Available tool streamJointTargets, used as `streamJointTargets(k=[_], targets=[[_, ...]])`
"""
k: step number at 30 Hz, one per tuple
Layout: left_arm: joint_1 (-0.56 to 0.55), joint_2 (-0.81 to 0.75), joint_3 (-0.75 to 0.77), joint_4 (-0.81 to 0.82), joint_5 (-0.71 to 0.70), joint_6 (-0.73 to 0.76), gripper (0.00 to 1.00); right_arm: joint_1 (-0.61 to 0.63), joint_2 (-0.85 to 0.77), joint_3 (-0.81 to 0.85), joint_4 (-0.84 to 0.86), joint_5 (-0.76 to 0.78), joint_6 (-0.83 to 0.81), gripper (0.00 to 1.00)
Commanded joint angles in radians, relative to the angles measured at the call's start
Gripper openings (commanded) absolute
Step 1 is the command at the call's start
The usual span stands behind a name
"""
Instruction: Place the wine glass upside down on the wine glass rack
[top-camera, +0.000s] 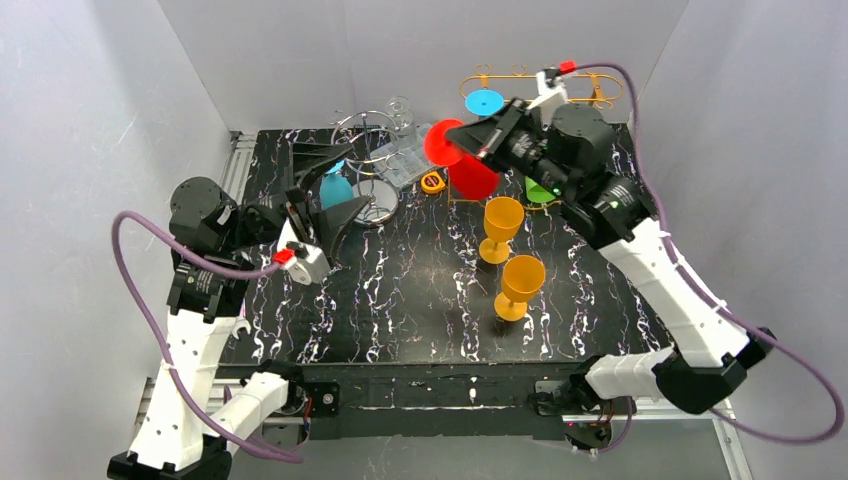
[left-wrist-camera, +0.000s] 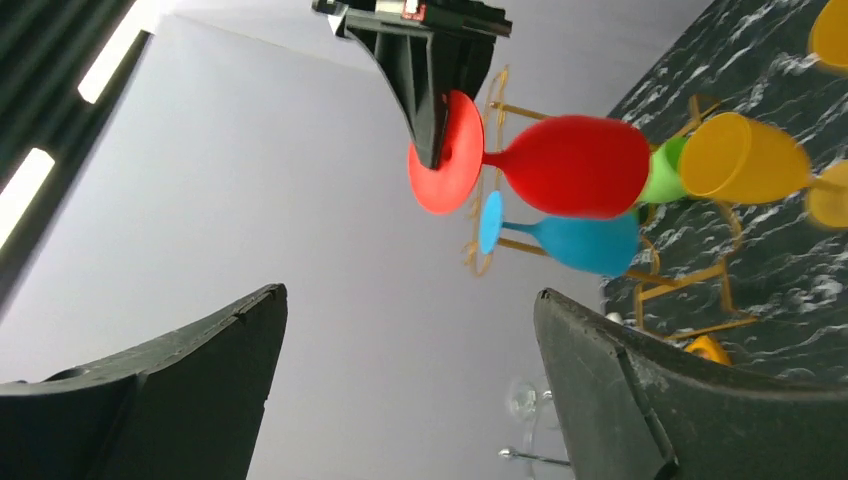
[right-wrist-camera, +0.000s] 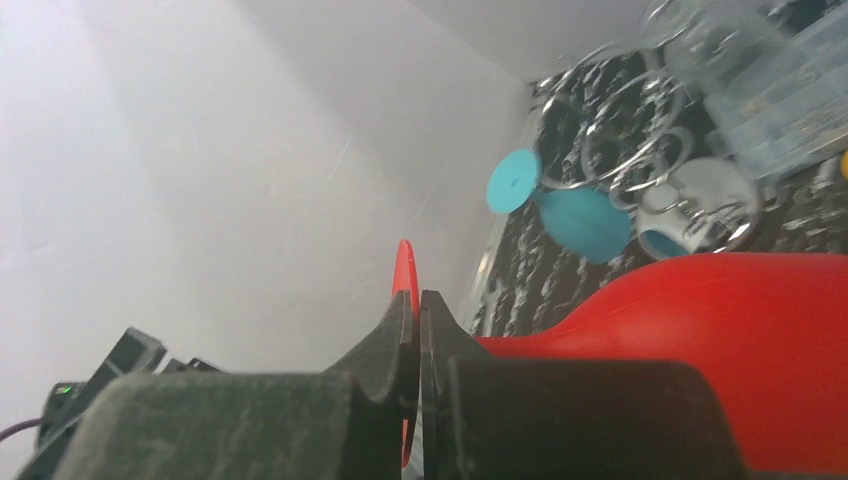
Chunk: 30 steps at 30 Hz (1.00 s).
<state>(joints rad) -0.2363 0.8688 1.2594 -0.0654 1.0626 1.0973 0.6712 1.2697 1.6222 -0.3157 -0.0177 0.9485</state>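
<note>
Marbled table (top-camera: 400, 300) bears two orange glasses (top-camera: 502, 228), a chrome rack (top-camera: 378, 205), perhaps a tape measure (top-camera: 433, 182).

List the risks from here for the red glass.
1. The right pincer grips only the thin foot of the red glass; the bowl could pivot or slip free.
2. Its bowl hangs near the green glass and an upright orange glass; a swing toward the gold rack might knock them.

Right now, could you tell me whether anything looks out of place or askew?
The red wine glass hangs upside down in the air, pinched only by its foot in the right gripper; nothing looks spilled or broken.
</note>
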Motion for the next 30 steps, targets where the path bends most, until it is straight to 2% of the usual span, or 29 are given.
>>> streamJointTargets(k=[1,3,4,6,7,8,12,14,19,25,26,27,28,30], targets=[[-0.037,-0.028,-0.025,-0.068,-0.007,0.361,0.91,0.217,0.147,0.140,0.138,0.077,0.022,0.01],[-0.037,-0.048,-0.052,-0.116,-0.022,0.475,0.87,0.230,0.176,0.154,0.179,0.050,0.055,0.01],[-0.038,-0.052,-0.061,-0.211,-0.031,0.597,0.85,0.240,0.197,0.162,0.207,0.028,0.090,0.01],[-0.038,-0.039,-0.092,-0.243,-0.065,0.819,0.83,0.261,0.240,0.188,0.192,-0.008,0.107,0.01],[-0.038,-0.034,-0.092,-0.244,-0.081,0.845,0.80,0.263,0.237,0.178,0.189,-0.009,0.115,0.01],[-0.038,-0.037,-0.094,-0.241,-0.103,0.846,0.73,0.263,0.222,0.155,0.196,-0.002,0.122,0.01],[-0.038,-0.030,-0.087,-0.240,-0.157,0.830,0.28,0.266,0.232,0.129,0.221,-0.049,0.162,0.01],[-0.038,-0.028,-0.082,-0.234,-0.163,0.818,0.20,0.269,0.228,0.121,0.221,-0.045,0.159,0.01],[-0.038,-0.029,-0.090,-0.172,-0.170,0.767,0.11,0.273,0.235,0.116,0.225,-0.063,0.159,0.01],[-0.039,-0.020,-0.087,-0.165,-0.179,0.748,0.16,0.287,0.251,0.113,0.211,-0.088,0.165,0.01],[-0.038,-0.020,-0.086,-0.165,-0.180,0.743,0.14,0.288,0.248,0.111,0.211,-0.086,0.163,0.01],[-0.038,-0.018,-0.082,-0.162,-0.180,0.733,0.05,0.288,0.246,0.111,0.211,-0.083,0.160,0.01],[-0.038,-0.018,-0.079,-0.156,-0.177,0.713,0.00,0.288,0.243,0.114,0.209,-0.079,0.154,0.04],[-0.039,-0.017,-0.069,-0.142,-0.174,0.678,0.00,0.288,0.236,0.132,0.186,-0.058,0.115,0.34]])
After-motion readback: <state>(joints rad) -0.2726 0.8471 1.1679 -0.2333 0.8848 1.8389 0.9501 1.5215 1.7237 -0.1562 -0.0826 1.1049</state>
